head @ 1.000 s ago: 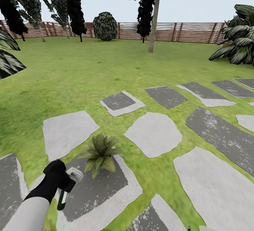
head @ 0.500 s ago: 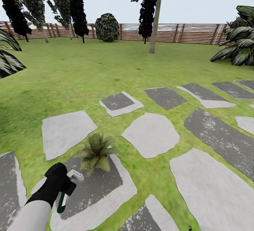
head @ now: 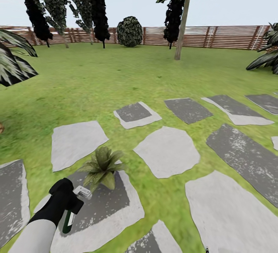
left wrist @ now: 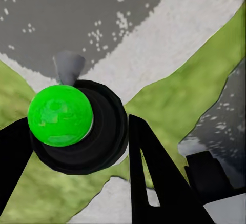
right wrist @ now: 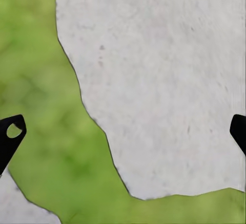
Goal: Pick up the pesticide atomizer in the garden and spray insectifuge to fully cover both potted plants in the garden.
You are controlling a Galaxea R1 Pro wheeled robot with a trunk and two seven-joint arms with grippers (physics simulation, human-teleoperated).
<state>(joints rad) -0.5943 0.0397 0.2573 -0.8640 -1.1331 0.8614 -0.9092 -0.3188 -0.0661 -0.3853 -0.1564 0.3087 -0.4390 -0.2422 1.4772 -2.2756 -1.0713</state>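
On the stepping stone [head: 112, 210], potted plant [head: 101, 167]: sitting just ahead of the atomizer.
Left gripper [head: 71, 201]: clamping the pesticide atomizer [head: 73, 206].
Right gripper [right wrist: 123, 131]: hanging spread wide over stone and lawn [right wrist: 41, 80].

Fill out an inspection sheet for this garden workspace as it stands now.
Surface: lawn with grey stepping stones.
Job's things: pesticide atomizer in left gripper, spray head toward potted plant on a stone; one plant seen.
Clutter: nothing seen.
Grippers: left shut on the atomizer; right gripper open, fingers wide apart over stone and grass.
Cables: nothing seen.
Surroundings: slatted fence, trees, round bush.
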